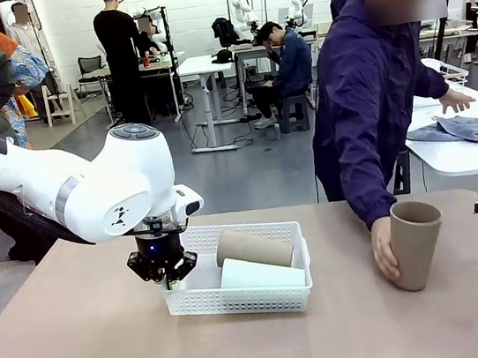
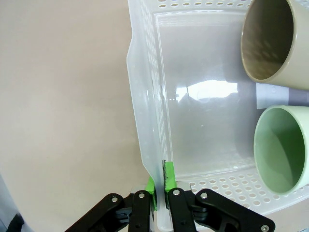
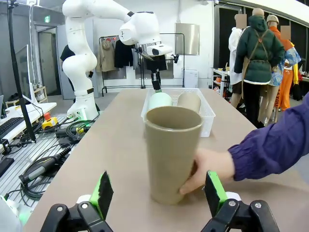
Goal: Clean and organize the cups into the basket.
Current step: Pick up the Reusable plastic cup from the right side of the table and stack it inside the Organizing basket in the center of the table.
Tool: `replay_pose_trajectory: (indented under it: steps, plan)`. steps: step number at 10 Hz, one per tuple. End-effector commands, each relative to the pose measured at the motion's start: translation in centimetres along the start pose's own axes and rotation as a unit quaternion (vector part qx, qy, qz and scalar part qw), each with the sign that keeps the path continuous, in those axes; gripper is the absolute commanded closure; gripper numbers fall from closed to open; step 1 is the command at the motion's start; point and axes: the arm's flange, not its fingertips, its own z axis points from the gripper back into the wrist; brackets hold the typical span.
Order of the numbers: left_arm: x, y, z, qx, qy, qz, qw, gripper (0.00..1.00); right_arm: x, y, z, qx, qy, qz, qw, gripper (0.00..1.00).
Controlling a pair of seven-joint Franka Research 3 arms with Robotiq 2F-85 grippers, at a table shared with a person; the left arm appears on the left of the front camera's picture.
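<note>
Right of the basket, a person's hand steadies the upright brown cup; a mint cup and a second brown cup lie inside. Your left gripper is clamped on the basket's thin, probably flexible left wall. Your right gripper stands open, short of the upright brown cup: likely light, stiff, matte; grasp mid-body.
</note>
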Motion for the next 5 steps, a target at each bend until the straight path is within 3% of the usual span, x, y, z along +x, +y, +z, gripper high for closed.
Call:
replay_pose_trajectory:
  steps: [1, 5]
  plan:
    - [-0.1, 0.0, -0.2, 0.004, 0.0, -0.007, 1.0, 1.0, -0.1, 0.2, -0.4, 0.002, 0.004, -0.002, 1.0, 0.0]
    - [-0.1, 0.0, -0.2, 0.004, 0.0, -0.007, 1.0, 1.0, -1.1, -0.5, -0.8, 0.022, 0.013, -0.01, 1.0, 0.0]
